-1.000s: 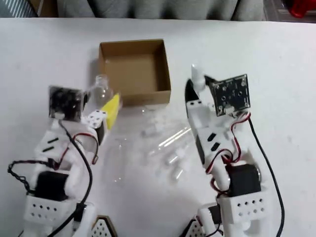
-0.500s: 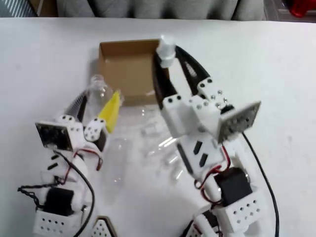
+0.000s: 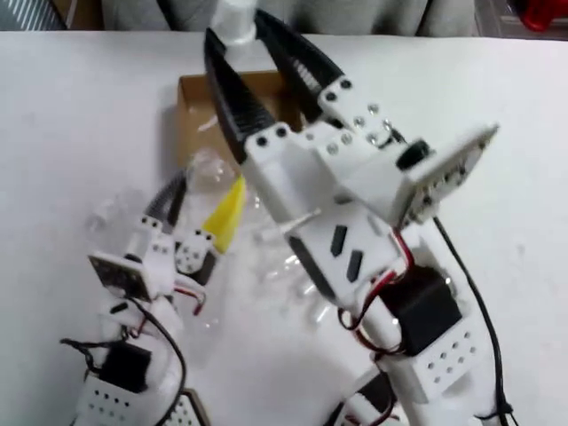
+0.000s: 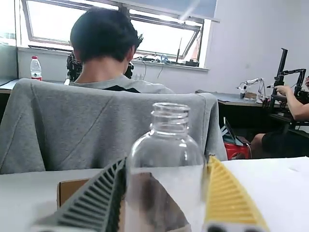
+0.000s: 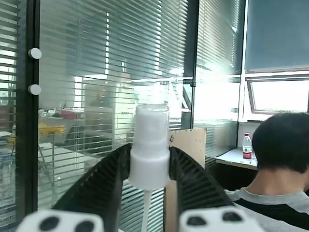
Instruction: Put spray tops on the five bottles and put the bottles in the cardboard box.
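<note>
- White table [image 3: 80,98]; right gripper [image 3: 233,31], clamping a spray top [image 5: 150,137], half hides the cardboard box [image 3: 193,106] from us.
- Left gripper [image 4: 166,164] pinches a bottle [image 4: 166,140], base cut off.

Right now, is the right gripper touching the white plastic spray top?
Touching. The right wrist view shows the right gripper clamping the white plastic spray top from both sides.

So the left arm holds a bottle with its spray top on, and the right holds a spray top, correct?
No: the bottle in the left gripper has no top; the left wrist view shows its neck open. The right gripper does hold a spray top.
</note>
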Robot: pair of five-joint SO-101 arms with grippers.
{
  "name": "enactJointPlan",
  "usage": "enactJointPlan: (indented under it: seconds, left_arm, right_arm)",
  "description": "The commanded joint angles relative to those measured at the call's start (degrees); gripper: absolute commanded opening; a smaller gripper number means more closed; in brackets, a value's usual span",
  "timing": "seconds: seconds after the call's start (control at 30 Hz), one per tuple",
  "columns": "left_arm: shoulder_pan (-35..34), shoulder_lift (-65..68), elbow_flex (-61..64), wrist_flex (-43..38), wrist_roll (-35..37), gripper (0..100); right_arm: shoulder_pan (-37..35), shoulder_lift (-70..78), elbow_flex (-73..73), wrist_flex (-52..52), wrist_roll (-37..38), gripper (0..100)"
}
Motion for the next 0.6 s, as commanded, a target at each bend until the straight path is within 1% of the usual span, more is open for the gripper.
enactJointPlan:
  seconds: [0.0, 0.07, 0.13, 0.4, 0.57]
  left_arm:
    - [0.92, -1.19, 0.79, -2.9, -0.7, 2]
    - [0.92, -1.19, 1.58, -2.9, -0.7, 2]
    - [0.84, -1.19, 1.58, -2.64, -0.7, 2]
    - [0.84, -1.19, 1.58, -2.55, -0.7, 2]
    - [0.84, -1.19, 1.58, -2.55, -0.7, 2]
  right_arm:
    - [-1.98, 2.42, -6.07, 5.93, 2.9, 1.5]
    - [-2.59, 2.51, -5.45, 9.01, 7.03, 1.5]
    - [-2.68, 2.42, -4.04, 10.42, 8.88, 1.5]
    - [-2.86, 2.68, -1.58, 10.51, 8.79, 1.5]
    - [-2.86, 3.03, -1.32, 7.43, 8.79, 1.5]
